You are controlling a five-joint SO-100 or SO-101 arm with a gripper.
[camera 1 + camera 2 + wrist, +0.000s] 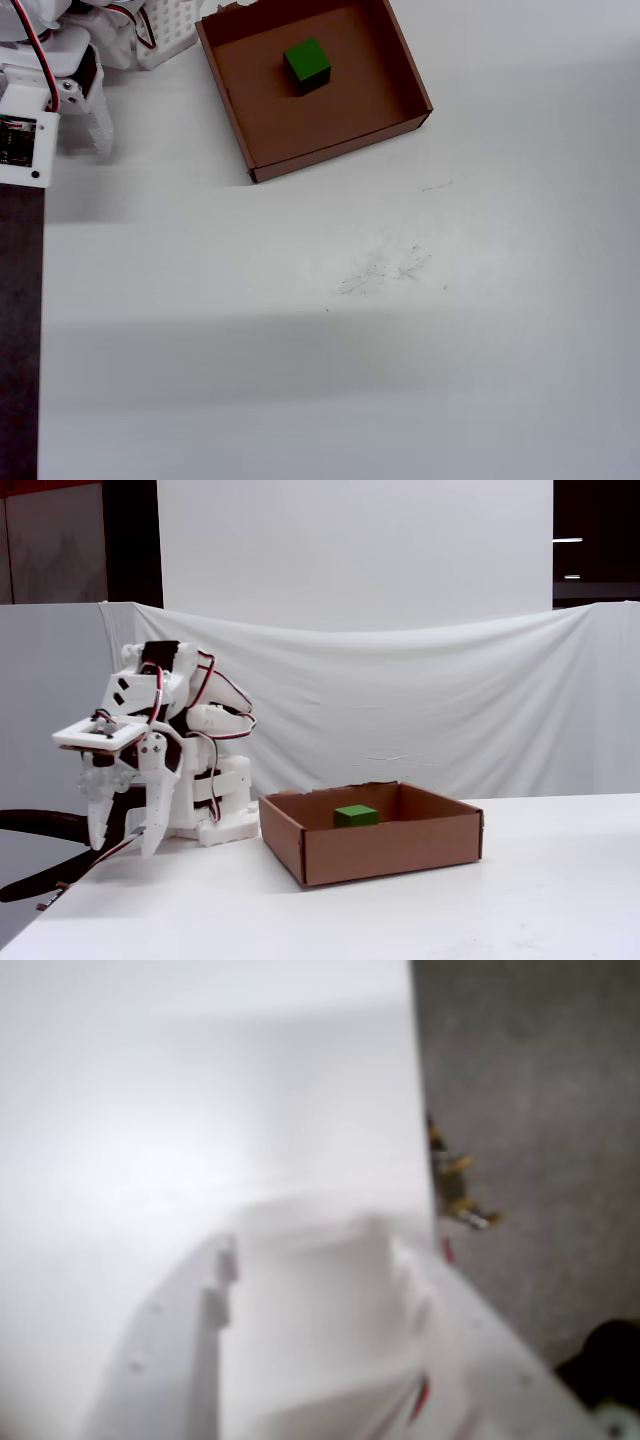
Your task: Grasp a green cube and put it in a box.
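Observation:
The green cube (306, 63) rests on the floor of the brown box (340, 150), near its middle. In the fixed view the cube (355, 815) shows just above the near wall of the box (390, 850). The white arm is folded up at the table's left end, its base right beside the box. Its gripper (125, 845) points down at the table with the two fingers apart and nothing between them. From overhead the gripper (95, 140) sits left of the box. The wrist view is blurred; the gripper (315, 1245) hangs over white table, and neither cube nor box shows there.
The white lattice piece left of the box is part of the arm's base. The table's left edge runs beside dark floor (20, 330). Faint scuff marks (385, 268) lie mid-table. A white cloth backdrop (400, 690) hangs behind.

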